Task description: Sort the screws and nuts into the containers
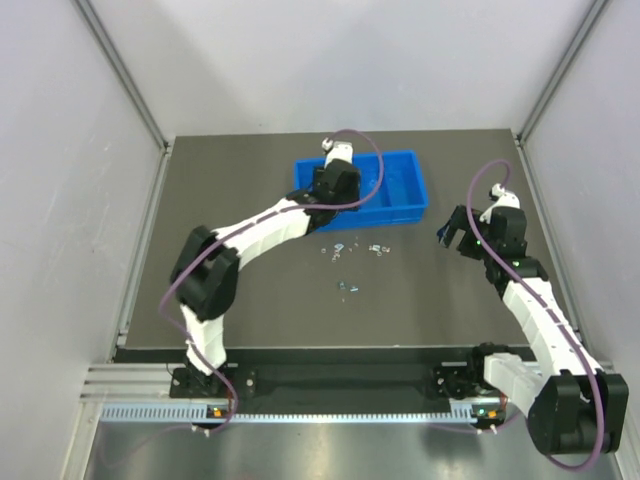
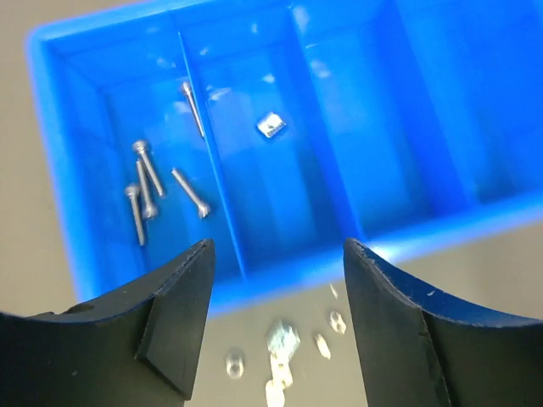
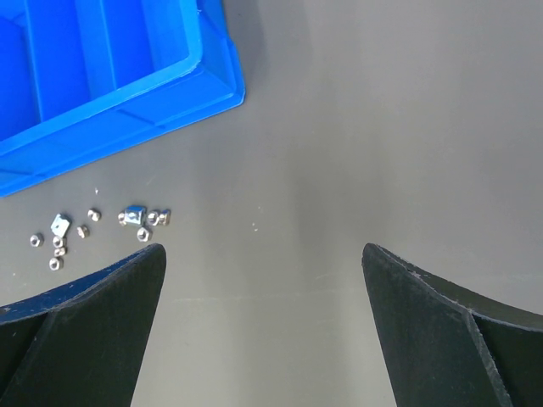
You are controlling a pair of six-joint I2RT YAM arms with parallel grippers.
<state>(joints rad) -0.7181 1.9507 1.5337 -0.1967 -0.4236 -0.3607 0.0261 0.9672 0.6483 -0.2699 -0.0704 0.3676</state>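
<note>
Screws [image 2: 151, 172] in blue tray [image 2: 58, 170], dark table [image 1: 250, 300], grey walls [image 1: 60, 150], L fingers [image 2: 170, 314] & R fingers [image 3: 85, 322] spread (empty)

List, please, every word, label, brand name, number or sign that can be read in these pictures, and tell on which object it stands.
No text can be read in any view.
blue tray: plain, no label or number visible.
left gripper and right gripper: plain black fingers, no marking.
screws and nuts: too small and blurred to show any stamp.
arm bases: only small lights; any label is too small to read.
</note>
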